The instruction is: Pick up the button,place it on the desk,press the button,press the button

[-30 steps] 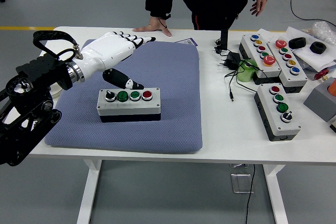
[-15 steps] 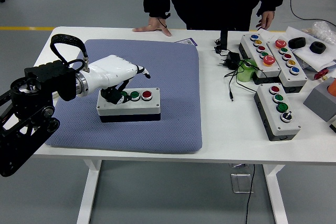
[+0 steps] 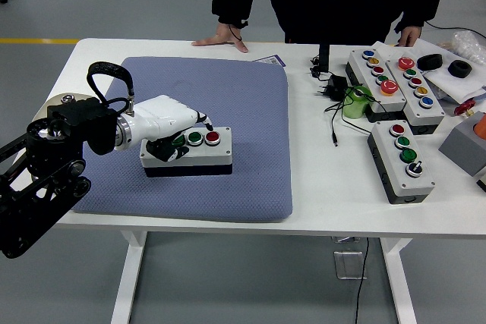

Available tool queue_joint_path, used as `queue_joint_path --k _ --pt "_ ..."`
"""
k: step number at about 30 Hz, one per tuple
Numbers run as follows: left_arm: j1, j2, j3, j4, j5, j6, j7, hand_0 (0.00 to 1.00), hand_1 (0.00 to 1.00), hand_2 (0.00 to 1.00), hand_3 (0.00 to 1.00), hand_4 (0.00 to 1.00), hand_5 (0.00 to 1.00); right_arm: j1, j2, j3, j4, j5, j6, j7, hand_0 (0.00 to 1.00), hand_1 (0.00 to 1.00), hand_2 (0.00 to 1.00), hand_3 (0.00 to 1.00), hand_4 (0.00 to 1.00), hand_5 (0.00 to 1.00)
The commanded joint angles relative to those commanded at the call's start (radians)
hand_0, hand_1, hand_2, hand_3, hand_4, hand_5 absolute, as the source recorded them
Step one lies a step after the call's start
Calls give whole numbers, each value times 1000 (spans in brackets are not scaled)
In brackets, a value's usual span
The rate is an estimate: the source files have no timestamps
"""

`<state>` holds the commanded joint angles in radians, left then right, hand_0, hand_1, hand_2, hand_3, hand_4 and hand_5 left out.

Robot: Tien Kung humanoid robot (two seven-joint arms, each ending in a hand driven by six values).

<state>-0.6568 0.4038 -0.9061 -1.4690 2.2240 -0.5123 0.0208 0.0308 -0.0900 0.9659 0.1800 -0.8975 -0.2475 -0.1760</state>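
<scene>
The left hand point(image 3: 173, 128) has come down and in over the past second; before, it hung above the pad's far left with its fingers stretched out flat and clear of the box, and now it sits low on the left end of the button box point(image 3: 187, 152), its white shell covering the knob and most of the first green button that showed plainly before; the arm has dropped with it, the elbow joint nearer the table edge. The person's hand point(image 3: 222, 39) at the far edge lies flat where it was; the body behind it has shifted right.

The box lies on the blue-grey pad point(image 3: 250, 119), long axis running left to right, parallel to the table's near edge; its row of controls runs the same way, so the uncovered green button point(image 3: 195, 138) and red button point(image 3: 213, 137) lie to the right of the palm, along that axis. One dark fingertip point(image 3: 206, 124) reaches out just above the red button; whether it touches I cannot tell. The other fingers curl down over the box's left end, resting on or against it rather than plainly clamped round it. The right arm is nowhere in sight, so the left hand is the only one near; any press, I judge, turns on sliding or tipping rightward along the row.
</scene>
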Motion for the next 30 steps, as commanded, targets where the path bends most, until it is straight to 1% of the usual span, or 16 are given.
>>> queue_joint_path --k 7,12,15,17,20,24,30 --pt "-5 0 12 3 -5 1 -2 28 22 64 828 603 2 2 1 4 0 -4 0 -1 776 745 748 596 215 159" --pt "-14 -1 34 16 -6 0 -1 28 19 62 828 605 2 4 1 3 0 -2 0 0 774 746 748 596 215 159" --pt "-20 -5 47 28 -6 0 1 29 17 58 828 605 2 5 1 0 0 5 0 2 776 746 747 597 214 159" --pt "-25 -12 54 37 4 0 3 29 17 58 828 605 2 4 0 -2 0 9 0 3 776 746 747 597 214 159" --pt "-29 -18 64 47 6 -9 5 29 17 58 828 605 2 3 0 -3 0 12 0 4 776 746 747 597 214 159" --pt "-30 -19 77 62 5 -26 8 30 16 55 818 608 2 0 -1 -4 0 14 0 3 774 745 748 597 214 158" --pt "-19 -19 84 64 3 -28 8 31 15 55 807 609 2 -5 0 0 0 10 0 1 774 745 748 597 214 158"
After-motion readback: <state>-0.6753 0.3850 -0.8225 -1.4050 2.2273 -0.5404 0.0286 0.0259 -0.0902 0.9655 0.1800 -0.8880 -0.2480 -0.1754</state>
